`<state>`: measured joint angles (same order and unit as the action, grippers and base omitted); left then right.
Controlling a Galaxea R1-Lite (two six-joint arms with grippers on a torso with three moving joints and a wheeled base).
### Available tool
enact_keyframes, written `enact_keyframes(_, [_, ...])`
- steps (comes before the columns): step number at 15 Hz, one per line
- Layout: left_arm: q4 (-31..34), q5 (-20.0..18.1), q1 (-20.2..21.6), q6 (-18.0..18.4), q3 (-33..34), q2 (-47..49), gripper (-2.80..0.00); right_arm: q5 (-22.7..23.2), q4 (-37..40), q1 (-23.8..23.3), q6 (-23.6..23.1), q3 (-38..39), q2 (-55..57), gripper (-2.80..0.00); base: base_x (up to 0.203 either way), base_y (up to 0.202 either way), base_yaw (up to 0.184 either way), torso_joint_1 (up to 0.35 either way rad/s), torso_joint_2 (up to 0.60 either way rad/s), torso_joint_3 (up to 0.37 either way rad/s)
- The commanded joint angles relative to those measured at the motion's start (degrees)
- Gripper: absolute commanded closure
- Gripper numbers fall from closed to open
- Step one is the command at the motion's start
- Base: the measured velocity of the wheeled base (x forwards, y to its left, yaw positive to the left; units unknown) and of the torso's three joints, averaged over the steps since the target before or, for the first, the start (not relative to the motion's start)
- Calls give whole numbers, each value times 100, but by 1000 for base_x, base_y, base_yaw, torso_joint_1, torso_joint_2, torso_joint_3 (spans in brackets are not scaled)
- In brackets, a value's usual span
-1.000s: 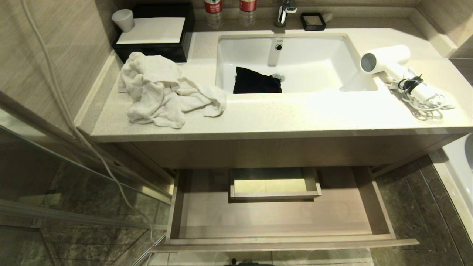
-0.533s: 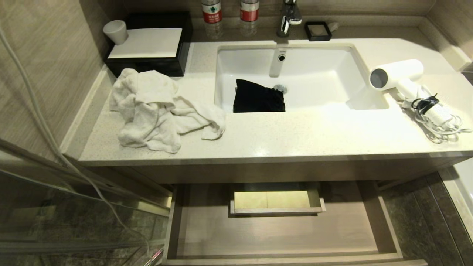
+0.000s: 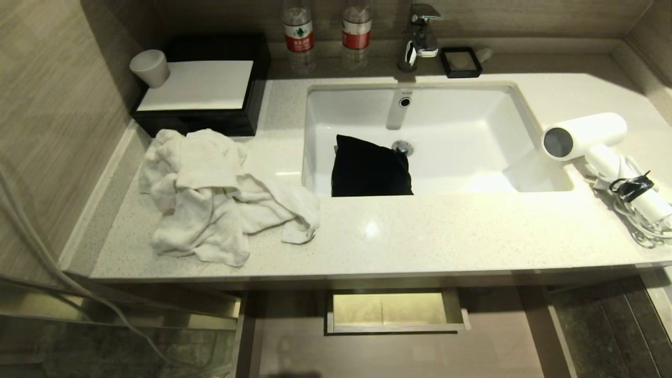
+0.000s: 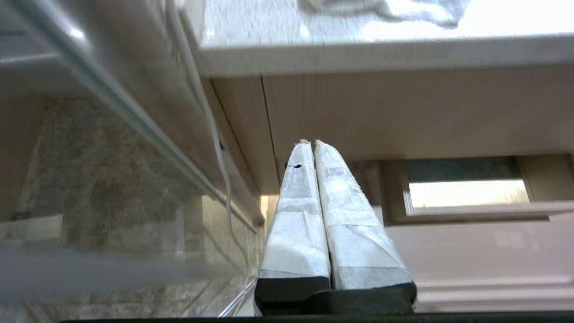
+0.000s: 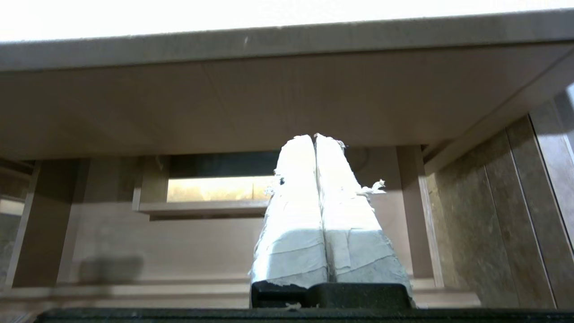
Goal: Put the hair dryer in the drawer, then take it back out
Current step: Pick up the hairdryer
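Since the earlier frame the head view has tilted up: the whole scene sits lower, so the camera has moved, not the things. Only the back of the open drawer (image 3: pixel 399 346) shows now, its boxed cutout (image 3: pixel 395 311) just under the counter edge.

Both grippers hang low in front of the vanity, apart from everything. The left gripper (image 4: pixel 312 142) has its taped fingers pressed together and holds nothing; the right gripper (image 5: pixel 314 136) is likewise closed tight and empty, pointing at the drawer.

On the counter (image 3: pixel 420 236) a crumpled towel (image 3: pixel 210 197) lies at the left. A black cloth (image 3: pixel 370 168) lies in the sink (image 3: pixel 530 126). The dryer (image 3: pixel 588 137) lies on the counter right of the sink, its cord coiled at the frame's edge. Further back stand a black box (image 3: pixel 202 86) with a cup (image 3: pixel 149 67), two bottles (image 3: pixel 298 34), a tap (image 3: pixel 420 34) and a soap dish (image 3: pixel 461 62) against the wall.
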<state>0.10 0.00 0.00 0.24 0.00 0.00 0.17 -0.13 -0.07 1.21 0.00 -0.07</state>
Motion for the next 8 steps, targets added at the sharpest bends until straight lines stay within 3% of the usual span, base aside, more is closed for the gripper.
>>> enact_keyframes(1, [-1, 0, 0, 2, 9, 0, 0, 0, -4, -1, 2, 9, -10, 0, 0, 0, 0, 368, -268, 105])
enact_keyframes(4, [-1, 0, 0, 2, 8, 0, 0, 0, -4, -1, 2, 9, -10, 0, 0, 0, 0, 233, -166, 54])
enact_keyframes(8, [-1, 0, 0, 2, 0, 0, 0, 0, 5, -1, -4, 9, -10, 0, 0, 0, 0, 24, -21, 8])
